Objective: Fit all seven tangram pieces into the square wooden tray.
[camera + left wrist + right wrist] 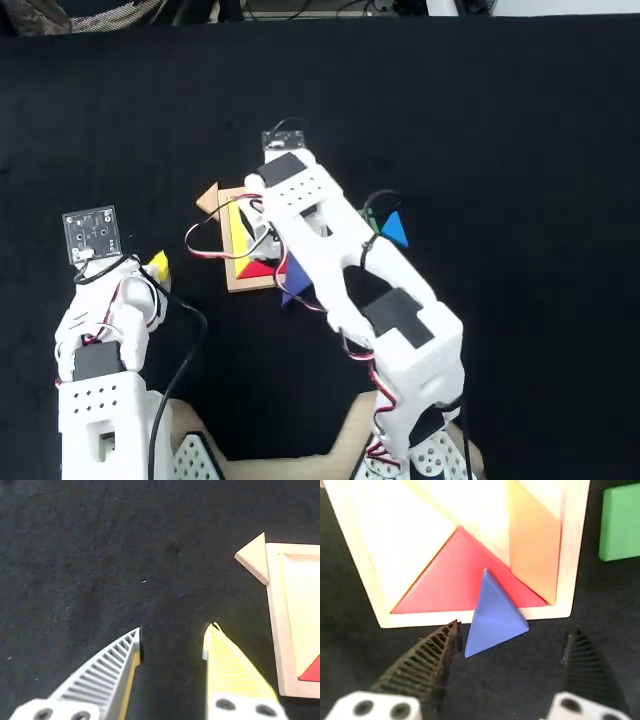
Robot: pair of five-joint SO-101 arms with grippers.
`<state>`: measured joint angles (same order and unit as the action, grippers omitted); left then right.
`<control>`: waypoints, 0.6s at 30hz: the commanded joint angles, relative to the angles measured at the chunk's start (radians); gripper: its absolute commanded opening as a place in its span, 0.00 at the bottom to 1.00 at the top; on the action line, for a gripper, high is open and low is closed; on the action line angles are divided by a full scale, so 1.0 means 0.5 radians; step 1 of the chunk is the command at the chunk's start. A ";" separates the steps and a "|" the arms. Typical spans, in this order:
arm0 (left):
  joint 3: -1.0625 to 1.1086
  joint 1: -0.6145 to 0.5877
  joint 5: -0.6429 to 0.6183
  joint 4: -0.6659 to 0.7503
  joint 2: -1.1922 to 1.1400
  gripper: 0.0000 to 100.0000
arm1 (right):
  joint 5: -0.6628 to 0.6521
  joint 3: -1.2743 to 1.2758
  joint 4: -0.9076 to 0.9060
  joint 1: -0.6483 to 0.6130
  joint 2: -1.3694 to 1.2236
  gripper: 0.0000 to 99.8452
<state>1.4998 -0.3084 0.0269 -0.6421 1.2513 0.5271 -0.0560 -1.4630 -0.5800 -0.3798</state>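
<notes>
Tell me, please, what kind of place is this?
Probably a robotics lab bench. The left arm and the right arm stand at a black-covered table, with a wooden tray holding coloured tangram pieces between them.

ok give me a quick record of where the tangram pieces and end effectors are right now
square wooden tray: holds red triangle and orange piece
blue-violet triangle: lying across the tray's rim, tip over the red triangle
green piece: on the black table beside the tray
plain wooden triangle: outside, against a tray corner
blue triangle: on the table, apart from the tray
right end effector: open, fingers either side of the blue-violet triangle
left end effector: open, empty, over the table
</notes>
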 commanded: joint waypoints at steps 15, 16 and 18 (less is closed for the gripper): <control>-0.008 0.017 -0.009 0.034 0.018 0.21 | 0.031 0.106 0.215 -0.147 0.005 0.32; -0.008 0.017 -0.009 0.034 0.018 0.21 | 0.031 0.121 0.215 -0.144 0.005 0.32; -0.008 0.017 -0.009 0.034 0.018 0.21 | 0.031 0.155 0.215 -0.129 0.005 0.32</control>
<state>1.4998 -0.3084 0.0269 -0.6421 1.2513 0.5301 0.0146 -1.3633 -0.6429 -0.3813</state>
